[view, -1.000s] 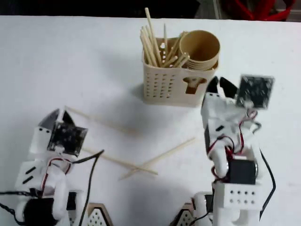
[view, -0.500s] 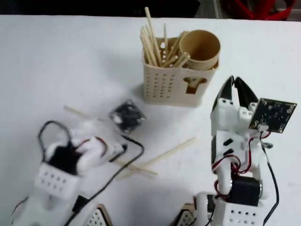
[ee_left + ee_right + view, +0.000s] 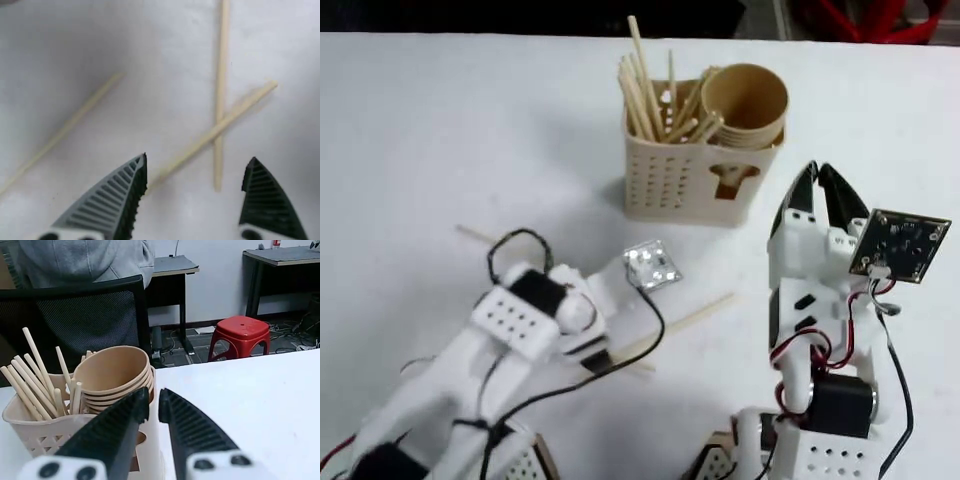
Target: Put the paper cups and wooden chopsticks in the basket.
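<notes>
A cream perforated basket [image 3: 672, 178] holds stacked paper cups [image 3: 745, 103] and several wooden chopsticks [image 3: 645, 85]; both also appear in the right wrist view, cups [image 3: 114, 376] and sticks [image 3: 30, 382]. Three loose chopsticks lie on the white table. In the left wrist view two of them cross [image 3: 218, 127] and a third [image 3: 65, 130] lies apart. My left gripper [image 3: 197, 162] hangs open just above the crossed pair, holding nothing. My right gripper [image 3: 818, 180] sits beside the basket, its fingers [image 3: 125, 422] nearly together and holding nothing.
The left arm [image 3: 530, 320] stretches across the table's front middle with its cable looping over it. One loose chopstick [image 3: 698, 315] shows between the arms; another's end [image 3: 472, 235] pokes out at the left. A chair and red stool [image 3: 239, 335] stand beyond the table.
My left arm has swung from the front left toward the middle, over the loose chopsticks. My right arm pulled back from the basket a second ago and has stayed still since.
</notes>
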Action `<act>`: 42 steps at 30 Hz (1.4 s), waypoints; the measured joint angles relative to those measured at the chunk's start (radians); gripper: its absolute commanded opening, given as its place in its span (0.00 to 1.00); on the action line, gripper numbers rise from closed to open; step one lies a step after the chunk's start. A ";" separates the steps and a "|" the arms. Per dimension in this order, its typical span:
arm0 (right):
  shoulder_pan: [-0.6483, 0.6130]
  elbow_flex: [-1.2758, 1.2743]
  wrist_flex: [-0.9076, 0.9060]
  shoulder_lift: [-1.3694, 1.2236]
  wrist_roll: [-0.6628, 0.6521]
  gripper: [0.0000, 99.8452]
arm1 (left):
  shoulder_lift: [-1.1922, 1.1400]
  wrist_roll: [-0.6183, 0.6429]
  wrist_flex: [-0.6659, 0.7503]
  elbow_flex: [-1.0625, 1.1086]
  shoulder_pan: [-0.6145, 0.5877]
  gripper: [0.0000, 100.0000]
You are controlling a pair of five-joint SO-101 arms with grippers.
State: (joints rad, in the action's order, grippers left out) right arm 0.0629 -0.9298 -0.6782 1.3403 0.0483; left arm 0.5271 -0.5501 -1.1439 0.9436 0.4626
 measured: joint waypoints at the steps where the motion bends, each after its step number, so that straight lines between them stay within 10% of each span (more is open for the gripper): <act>1: 0.000 0.000 0.000 0.000 0.000 0.04 | -0.037 0.000 0.018 -0.005 0.000 0.30; 27: 0.008 0.000 -0.002 0.028 0.000 0.04 | -0.707 0.002 -0.060 -0.387 0.173 0.02; 42: 0.011 0.000 -0.002 0.028 0.000 0.04 | -0.466 0.000 -0.215 -0.397 0.124 0.02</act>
State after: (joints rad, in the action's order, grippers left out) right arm 0.0736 -0.9298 -0.6797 1.3679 0.0483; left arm 0.0606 -0.5501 -1.3587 0.5462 0.5869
